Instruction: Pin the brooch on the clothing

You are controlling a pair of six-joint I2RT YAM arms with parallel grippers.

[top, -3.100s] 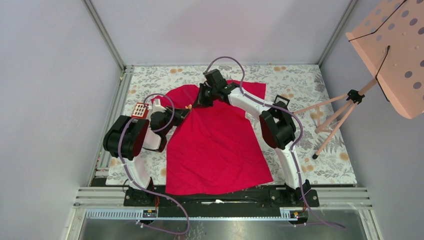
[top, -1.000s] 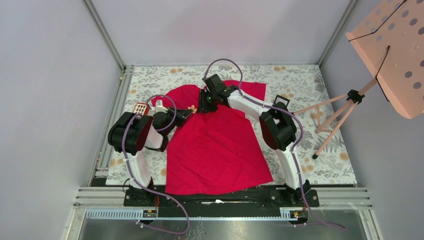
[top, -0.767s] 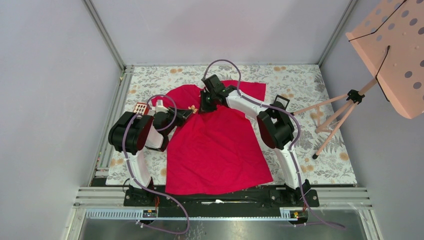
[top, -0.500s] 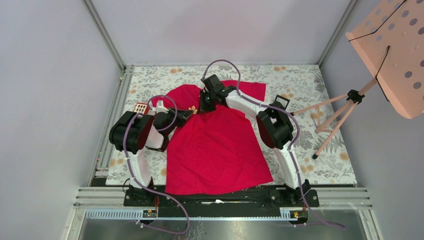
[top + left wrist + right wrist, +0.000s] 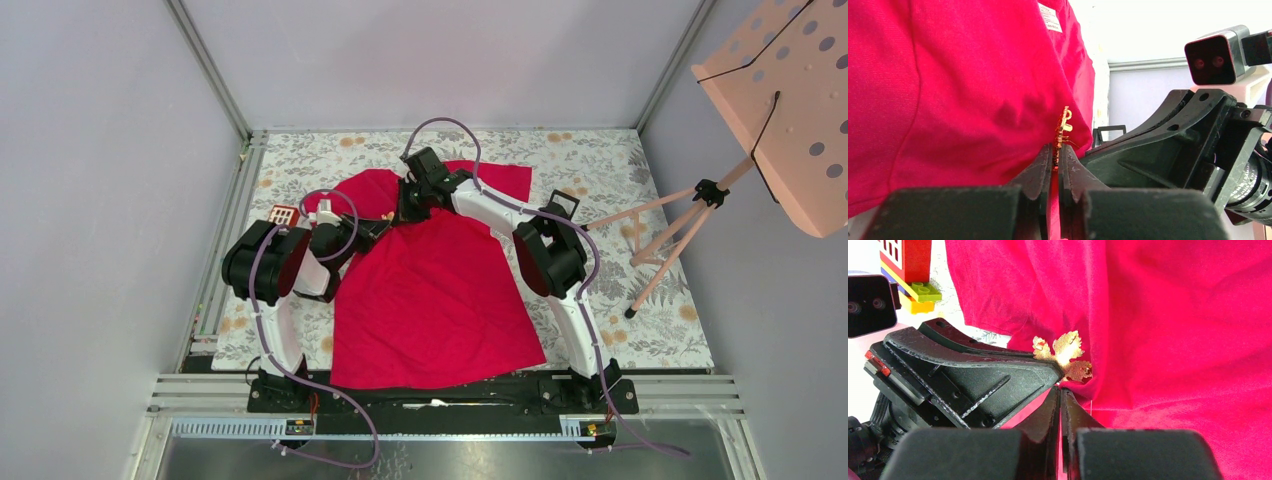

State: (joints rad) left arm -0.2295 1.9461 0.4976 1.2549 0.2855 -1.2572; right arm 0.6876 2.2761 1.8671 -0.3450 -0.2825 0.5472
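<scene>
The red T-shirt (image 5: 435,290) lies spread on the floral cloth, its white neck label (image 5: 1049,17) in the left wrist view. The small gold-orange brooch (image 5: 384,215) sits at the shirt's upper left, where both grippers meet. My left gripper (image 5: 374,226) is shut on the brooch (image 5: 1065,125), held edge-on against the cloth (image 5: 948,90). My right gripper (image 5: 405,212) is shut, its tips pinching a puckered fold of the shirt (image 5: 1168,340) just below the brooch (image 5: 1063,351). The left gripper's fingers (image 5: 998,375) show close beside it.
A toy-brick block (image 5: 281,216) stands left of the left gripper, also in the right wrist view (image 5: 913,270). A small black case (image 5: 563,204) lies right of the shirt. A peach music stand (image 5: 780,90) on tripod legs (image 5: 655,245) stands at the right.
My right gripper has shifted slightly toward me. The left arm's elbow has swung a little right. Both grippers stay shut at the same spot.
</scene>
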